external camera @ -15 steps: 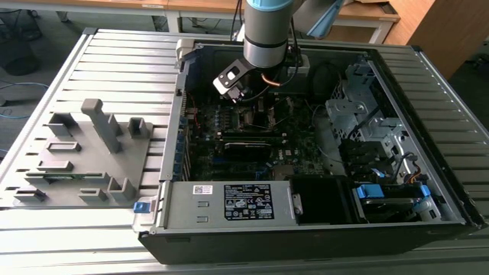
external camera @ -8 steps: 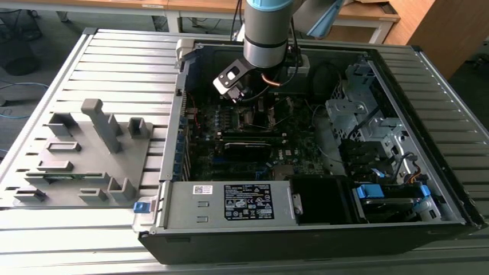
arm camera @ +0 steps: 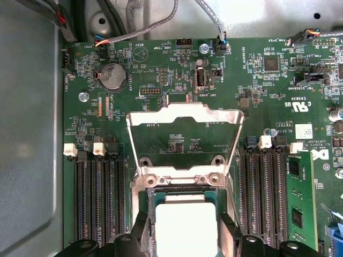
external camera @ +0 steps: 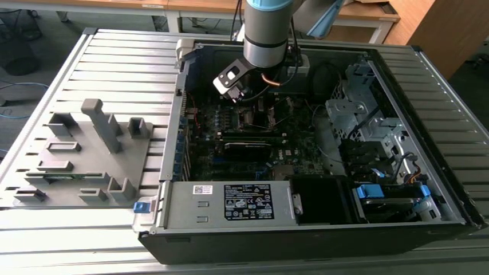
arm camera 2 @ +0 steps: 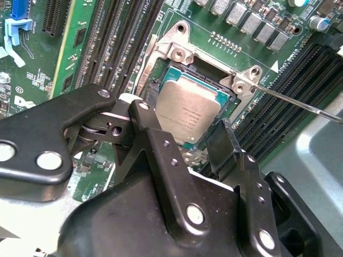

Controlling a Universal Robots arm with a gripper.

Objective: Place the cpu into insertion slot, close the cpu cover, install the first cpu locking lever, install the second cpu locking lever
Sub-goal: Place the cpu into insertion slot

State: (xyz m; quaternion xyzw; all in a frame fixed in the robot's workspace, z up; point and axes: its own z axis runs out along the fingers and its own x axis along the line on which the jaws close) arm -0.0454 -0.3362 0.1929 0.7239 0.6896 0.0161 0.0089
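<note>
Second wrist view: cpu (arm camera 2: 187, 110) lies between pincer (arm camera 2: 180, 120) fingers (arm camera 2: 221, 140).

Grey slatted table (external camera: 114, 63) — wooden desks (external camera: 206, 6) and a cabinet (external camera: 443, 28) behind, grey floor (external camera: 68, 26).

This looks like a robotics lab in an office-like room: a robot arm (external camera: 267, 34) reaches into an open computer case (external camera: 306, 232) lying on a slatted metal table (external camera: 114, 63). A grey parts fixture (external camera: 80, 152) lies at the exterior view's left, and wooden desks (external camera: 359, 12) stand at the far side.
</note>
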